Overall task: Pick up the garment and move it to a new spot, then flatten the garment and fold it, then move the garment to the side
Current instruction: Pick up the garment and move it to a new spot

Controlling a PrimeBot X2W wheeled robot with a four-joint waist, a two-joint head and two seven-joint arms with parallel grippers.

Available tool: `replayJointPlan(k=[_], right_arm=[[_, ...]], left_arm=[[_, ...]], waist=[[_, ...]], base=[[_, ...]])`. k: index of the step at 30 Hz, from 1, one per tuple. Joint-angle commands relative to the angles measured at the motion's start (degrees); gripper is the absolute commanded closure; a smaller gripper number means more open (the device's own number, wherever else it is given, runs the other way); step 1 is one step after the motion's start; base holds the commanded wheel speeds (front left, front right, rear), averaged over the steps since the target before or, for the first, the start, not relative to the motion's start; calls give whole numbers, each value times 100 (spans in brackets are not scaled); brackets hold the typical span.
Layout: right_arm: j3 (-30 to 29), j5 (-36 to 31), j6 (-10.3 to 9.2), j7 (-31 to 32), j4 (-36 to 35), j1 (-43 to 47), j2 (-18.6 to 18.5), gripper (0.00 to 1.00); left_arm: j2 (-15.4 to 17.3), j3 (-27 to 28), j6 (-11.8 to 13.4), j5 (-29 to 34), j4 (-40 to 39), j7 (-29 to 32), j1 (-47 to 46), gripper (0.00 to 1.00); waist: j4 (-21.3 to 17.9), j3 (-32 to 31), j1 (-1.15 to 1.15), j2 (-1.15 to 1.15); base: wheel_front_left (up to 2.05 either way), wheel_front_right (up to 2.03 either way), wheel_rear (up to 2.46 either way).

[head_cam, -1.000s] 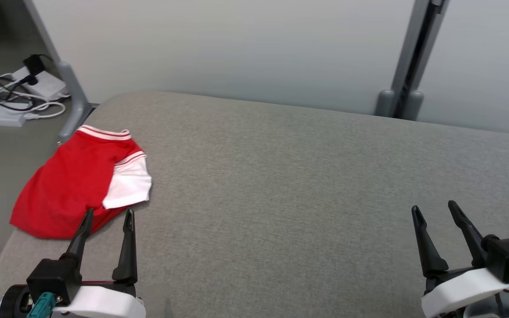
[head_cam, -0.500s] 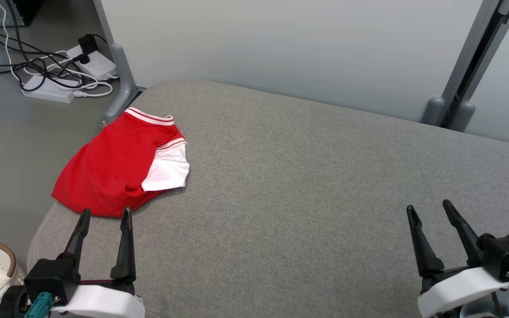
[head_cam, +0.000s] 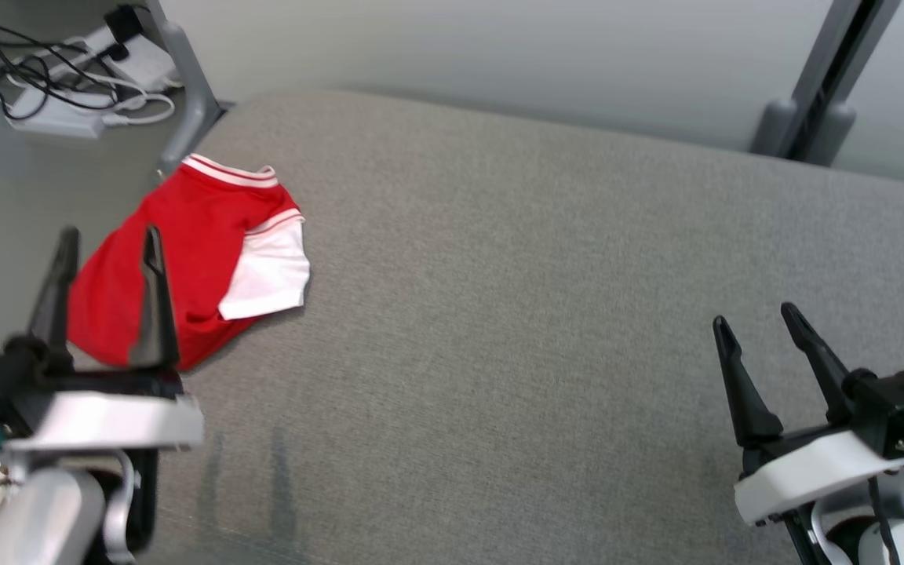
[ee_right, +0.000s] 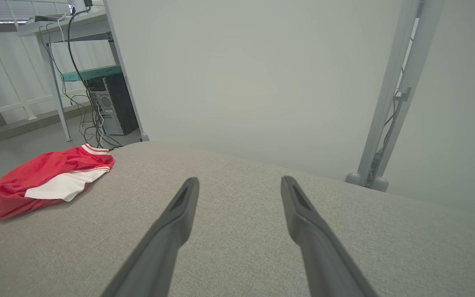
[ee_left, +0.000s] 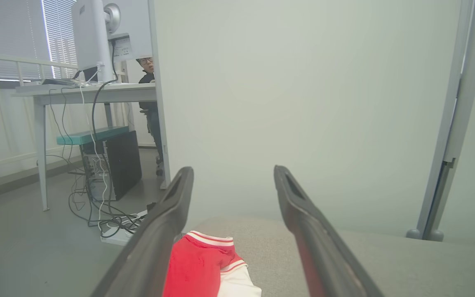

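Here, garment [head_cam: 209, 227] below left claw [head_cam: 111, 231], jaws apart

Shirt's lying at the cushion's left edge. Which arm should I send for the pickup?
Probably left. The left gripper hangs right by the red shirt, jaws open, with the shirt between them in its wrist view. The right gripper, also open, sits across the grey cushion, far from it.

Soft, even light, bright, no glare. In the head view the left hand [head_cam: 111, 231] at 8 o'clock is blurred, with two faint shadows [head_cam: 248, 479] on the tabletop [head_cam: 499, 314] at 7. In the left wrist view a window [ee_left: 15, 41] glows at 10 o'clock, and the near fingers [ee_left: 155, 243] are out of focus.
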Motion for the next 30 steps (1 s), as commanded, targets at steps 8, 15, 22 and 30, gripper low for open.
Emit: replayJointPlan(k=[8, 15, 22, 30], right_arm=[[146, -277, -5, 216, -268, -487, -26, 0], [182, -350, -5, 195, -229, -663, -25, 0], [282, -352, -5, 173, -166, -785, -25, 0], [273, -306, -5, 116, -39, -888, -25, 0]], left_arm=[[-63, 178, -855, -391, 1941, -23, -1384, 0], [-197, -126, -1783, -525, 4194, 87, -2331, 0], [-257, -656, -2489, -215, 5860, 240, -3046, 0], [-278, -1288, -2885, 187, 6994, 366, -3522, 100]], waist=[[-662, 1231, 0, 0], [-882, 1635, 0, 0], [-933, 1819, 0, 0], [-978, 1895, 0, 0]], base=[[0, 0, 0], [0, 0, 0], [0, 0, 0], [0, 0, 0]])
